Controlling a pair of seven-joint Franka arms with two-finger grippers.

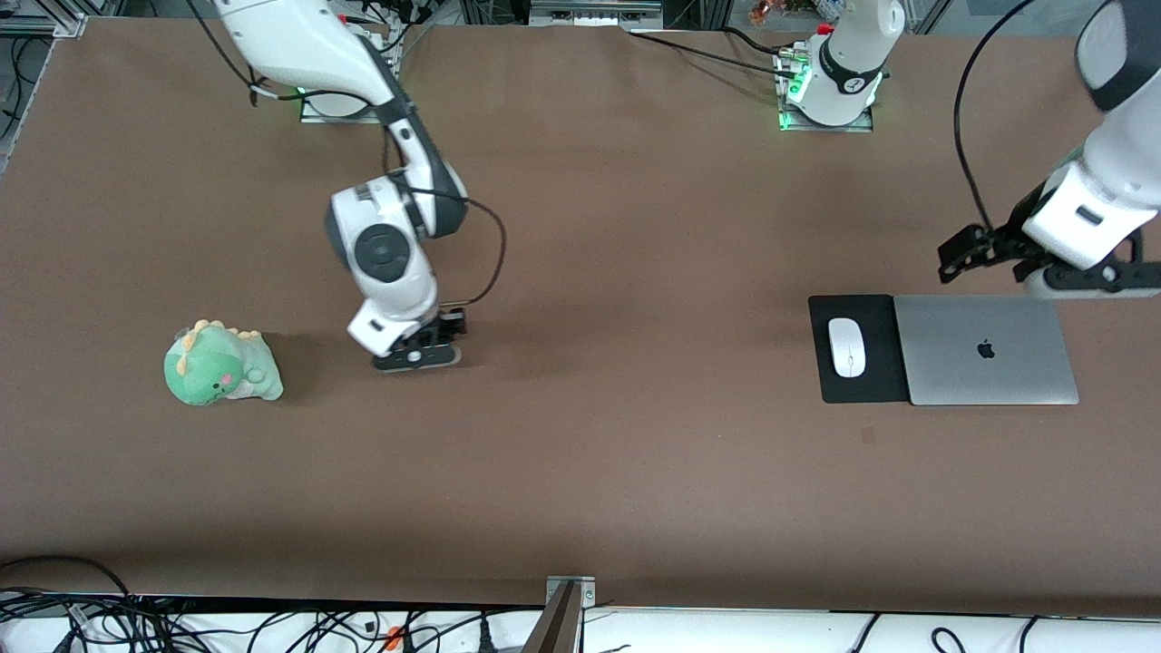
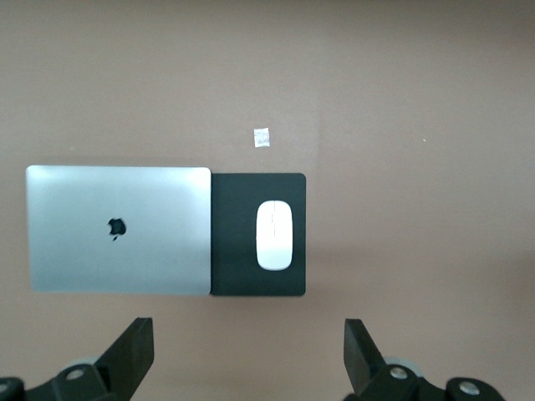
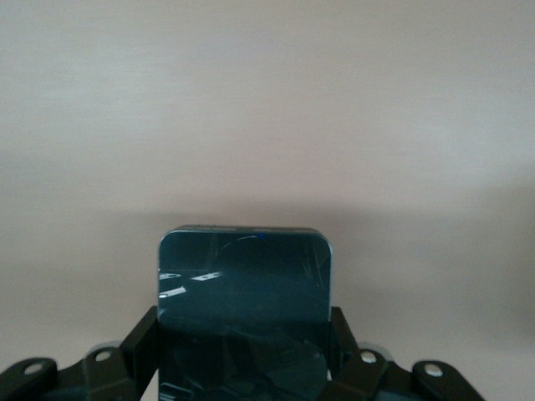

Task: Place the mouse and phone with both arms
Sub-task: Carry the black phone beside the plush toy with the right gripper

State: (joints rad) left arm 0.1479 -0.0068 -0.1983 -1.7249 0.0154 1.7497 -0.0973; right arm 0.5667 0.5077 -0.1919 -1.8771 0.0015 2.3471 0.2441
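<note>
brown tabletop [image 1: 635,227]. right gripper [image 3: 242,351] low, fingers [image 3: 142,342] clamped on slick, rigid phone [image 3: 244,292] edges. left gripper [image 2: 247,355] wide open, empty, over glossy mouse [image 2: 273,235].

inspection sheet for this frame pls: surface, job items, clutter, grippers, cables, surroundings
Surface: brown table, a small pale scrap on it near the pad.
Job's things: mouse lies on the black mouse pad; phone sits between the right gripper's fingers.
Clutter: closed silver laptop beside and overlapping the pad; green plush dinosaur toward the right arm's end.
Grippers: right gripper low at the table, shut on the phone; left gripper open, over the table beside the laptop and pad.
Cables: black leads along both arms.
Surroundings: loose cables below the table's near edge.
</note>
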